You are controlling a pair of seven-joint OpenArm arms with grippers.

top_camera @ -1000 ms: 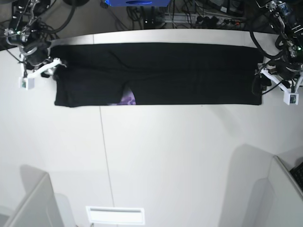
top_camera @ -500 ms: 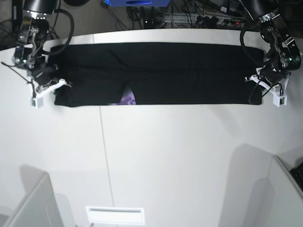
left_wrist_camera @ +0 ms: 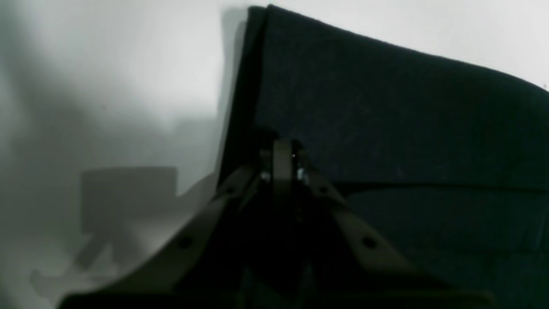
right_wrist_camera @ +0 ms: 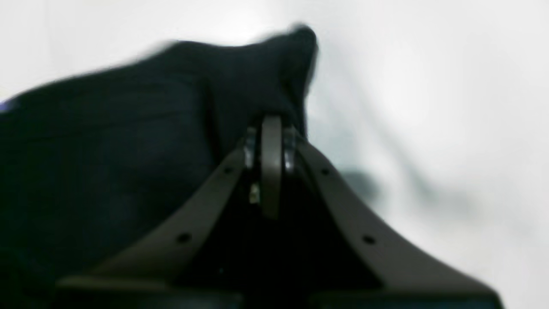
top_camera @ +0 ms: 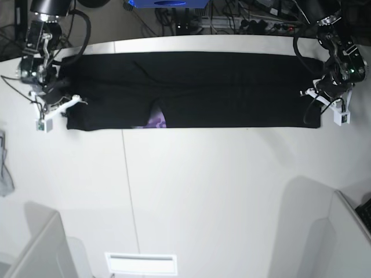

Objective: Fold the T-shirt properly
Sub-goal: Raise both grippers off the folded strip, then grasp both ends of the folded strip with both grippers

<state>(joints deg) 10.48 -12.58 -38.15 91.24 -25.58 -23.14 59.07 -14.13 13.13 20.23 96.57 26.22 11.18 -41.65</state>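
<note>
Table (top_camera: pixel 191 197): white, w/ thin seam running front to back left of centre; fills most of base view.

T-shirt (top_camera: pixel 197 87): black, laid out as long horizontal band across far part of table, spanning almost arm to arm. Plain side up; small purple print patch (top_camera: pixel 155 122) peeking at near edge, left of centre. Folded layers seen in left wrist view (left_wrist_camera: pixel 386 107), corner raised off tabletop there. Blurred in right wrist view (right_wrist_camera: pixel 128 150), corner bunched up near fingertips.

Partitions: pale panel at near-left corner (top_camera: pixel 40 249), another at near-right (top_camera: pixel 342 231).

Cables + blue box (top_camera: pixel 165 3) beyond far table edge; detail too small to tell.

Vent-like slot (top_camera: pixel 141 263) in tabletop at near edge.

Grey cloth scrap (top_camera: pixel 4 174) at extreme left edge of base view, well apart from shirt.

Left gripper (left_wrist_camera: pixel 281 148): at shirt's end on base view's right (top_camera: pixel 324 104). Jaws fully closed, pinching black fabric edge between fingertips.

Right gripper (right_wrist_camera: pixel 271 128): at shirt's opposite end, base view's left (top_camera: pixel 61 104). Jaws closed tight, black fabric caught at tips. White bracket w/ small camera sticking out over bare table beside shirt corner.
</note>
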